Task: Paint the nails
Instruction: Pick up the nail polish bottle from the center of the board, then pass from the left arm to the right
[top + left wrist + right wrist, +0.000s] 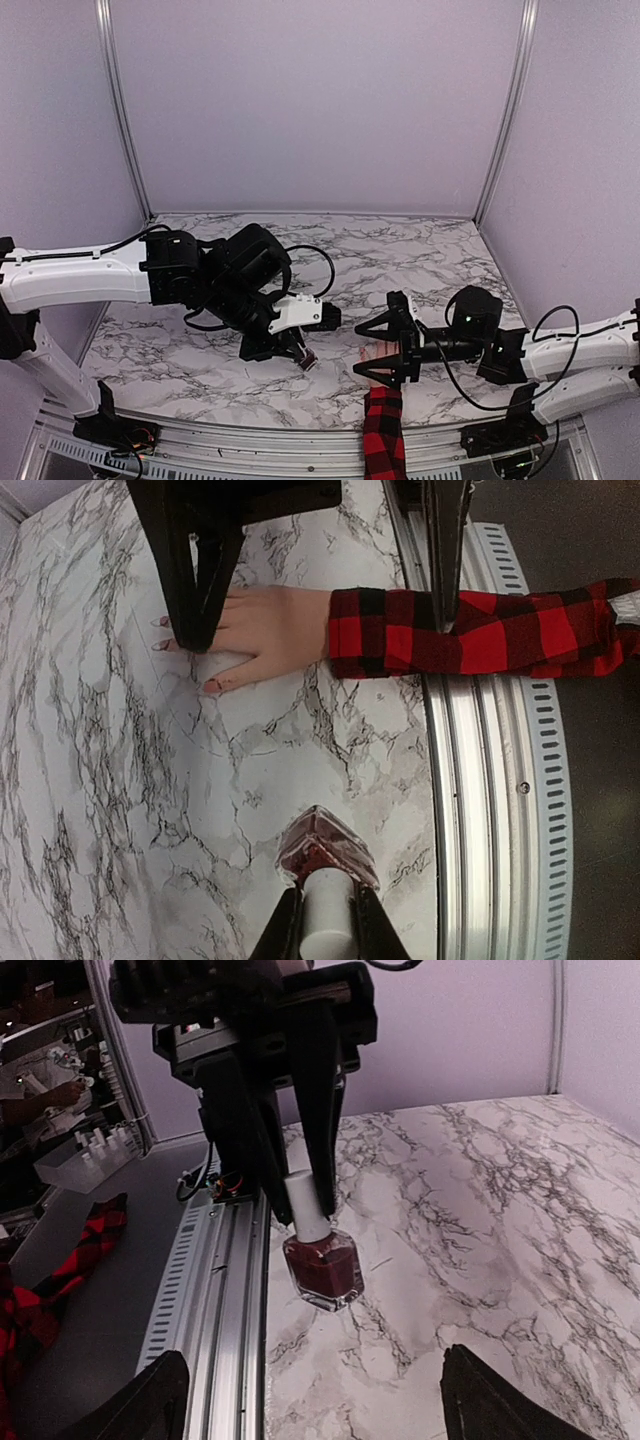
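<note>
Left wrist view | left gripper [325, 895] pinched the polish bottle [322, 852] by its white cap [328, 927], likely steadying it for opening | right gripper [366, 350] spread wide, empty, above the hand [272, 630] | nails [211, 686] lay on the marble table [300, 765], palm down, presumably offered for painting.

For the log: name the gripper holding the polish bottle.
The left gripper, clamping the red bottle by its white cap; the right gripper stands open over the hand.
</note>
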